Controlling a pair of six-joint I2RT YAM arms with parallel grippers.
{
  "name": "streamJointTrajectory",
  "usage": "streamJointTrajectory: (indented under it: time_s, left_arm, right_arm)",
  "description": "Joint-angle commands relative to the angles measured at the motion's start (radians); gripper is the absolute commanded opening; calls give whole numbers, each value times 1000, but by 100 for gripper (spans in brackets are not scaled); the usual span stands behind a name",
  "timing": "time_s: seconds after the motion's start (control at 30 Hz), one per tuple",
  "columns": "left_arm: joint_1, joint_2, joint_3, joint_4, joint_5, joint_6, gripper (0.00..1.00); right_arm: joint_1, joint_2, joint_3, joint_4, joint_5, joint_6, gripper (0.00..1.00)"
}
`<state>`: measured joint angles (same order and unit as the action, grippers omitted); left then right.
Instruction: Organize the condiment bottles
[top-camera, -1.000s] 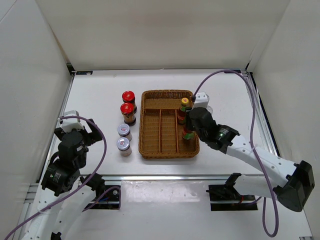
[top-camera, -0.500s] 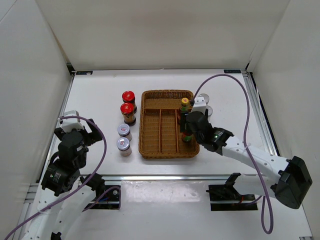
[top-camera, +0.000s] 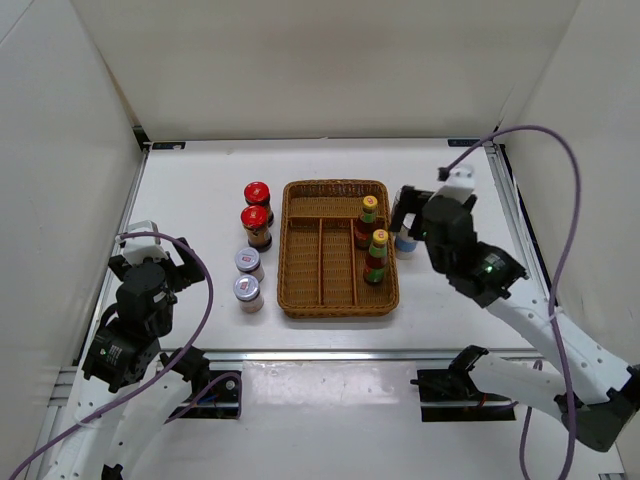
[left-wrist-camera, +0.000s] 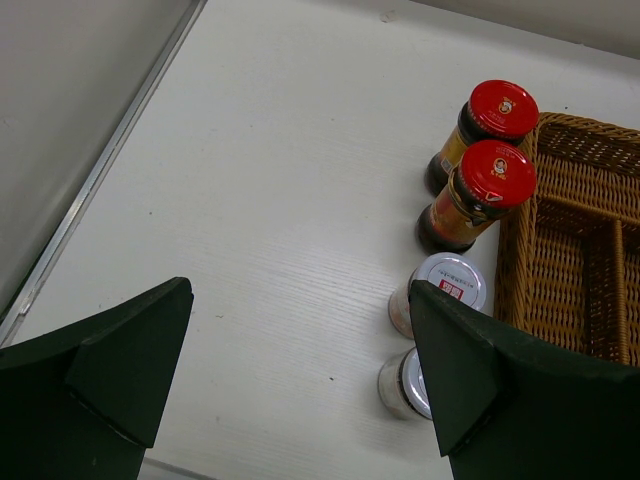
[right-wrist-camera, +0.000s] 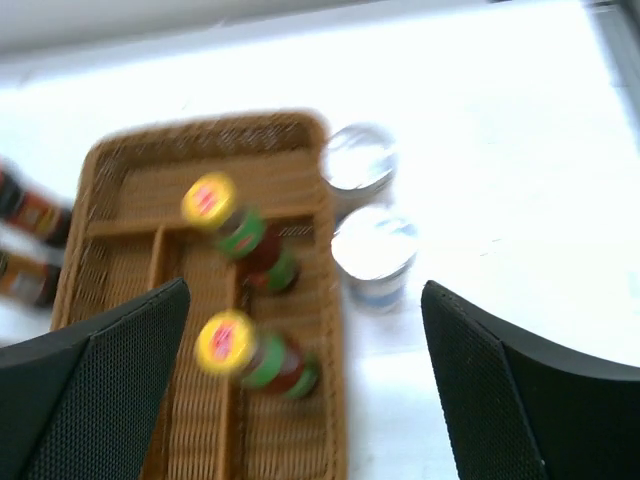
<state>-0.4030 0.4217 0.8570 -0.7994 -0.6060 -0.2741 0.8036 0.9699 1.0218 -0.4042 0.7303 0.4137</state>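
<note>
My left tool (left-wrist-camera: 300, 290) and right tool (right-wrist-camera: 303, 300): fingers apart, empty. Sauce bottles (top-camera: 377, 257): two, standing in tray's (top-camera: 335, 184) right compartment. White bottles (right-wrist-camera: 375, 250): on bench (top-camera: 200, 180) beside tray, blurred, seemingly two.

Sauce bottles (top-camera: 377, 257) stand in tray's (top-camera: 335, 312) right compartment.

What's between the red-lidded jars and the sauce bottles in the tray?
Top view: only the left wall of the wicker tray and its empty compartments separate the red-lidded jars from the sauce bottles.
</note>
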Motion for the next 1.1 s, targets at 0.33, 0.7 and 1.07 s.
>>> streamJointTrajectory:
  time_s: [0.33, 0.7, 1.07]
  left_arm:
    - [-3, -11, -7, 12, 2, 3, 100]
    - [-3, -11, -7, 12, 2, 3, 100]
    - [-3, -1, -7, 22, 2, 3, 100]
  right_arm:
    - [-510, 346, 161, -189, -462, -9, 99]
    - [-511, 423, 132, -122, -517, -18, 99]
    - [-511, 507, 144, -101, -540, -18, 99]
